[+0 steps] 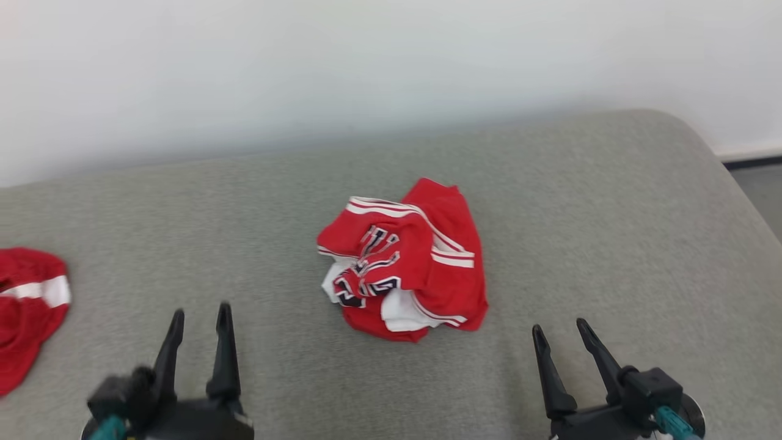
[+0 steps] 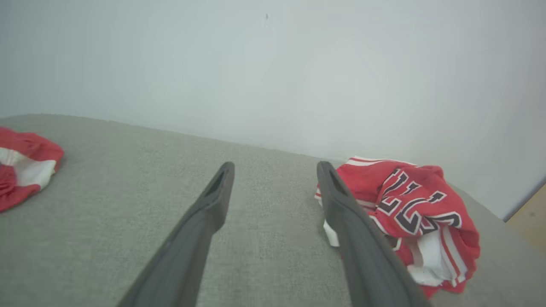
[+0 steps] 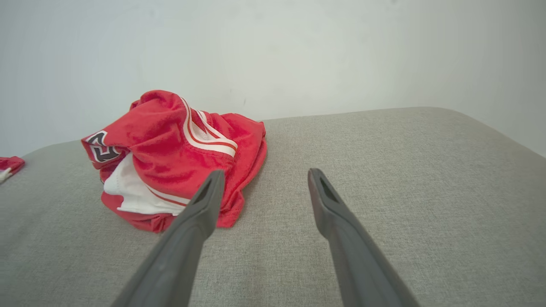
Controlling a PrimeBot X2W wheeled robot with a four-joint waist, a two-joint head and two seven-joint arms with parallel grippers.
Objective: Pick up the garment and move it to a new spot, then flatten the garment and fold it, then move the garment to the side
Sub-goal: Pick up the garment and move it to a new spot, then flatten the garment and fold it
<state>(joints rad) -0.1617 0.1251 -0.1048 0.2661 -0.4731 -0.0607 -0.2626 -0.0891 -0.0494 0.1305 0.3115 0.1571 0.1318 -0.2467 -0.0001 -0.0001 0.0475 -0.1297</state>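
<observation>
1. The left claw (image 1: 200,310) sits at the near left, its two dark fingers spread apart with nothing between them, tips pointing toward the far side.
2. The right claw (image 1: 559,326) sits at the near right, also spread wide and empty, fingers leaning slightly left.
3. In the left wrist view, the left claw (image 2: 275,166) frames bare grey fabric, and the garment (image 2: 409,200) lies just right of its right finger.
4. In the right wrist view, the right claw (image 3: 266,172) hangs over the cushion, with the garment (image 3: 170,140) beyond its left finger.
5. The garment (image 1: 409,263), a red jersey with white trim and dark lettering, lies crumpled in a heap mid-cushion (image 1: 611,214), between the claws and farther off, touched by neither.
6. A second red cloth (image 1: 27,305) with a white band lies at the far left edge, well apart from the garment.
7. A pale wall (image 1: 366,61) stands behind the cushion.
</observation>
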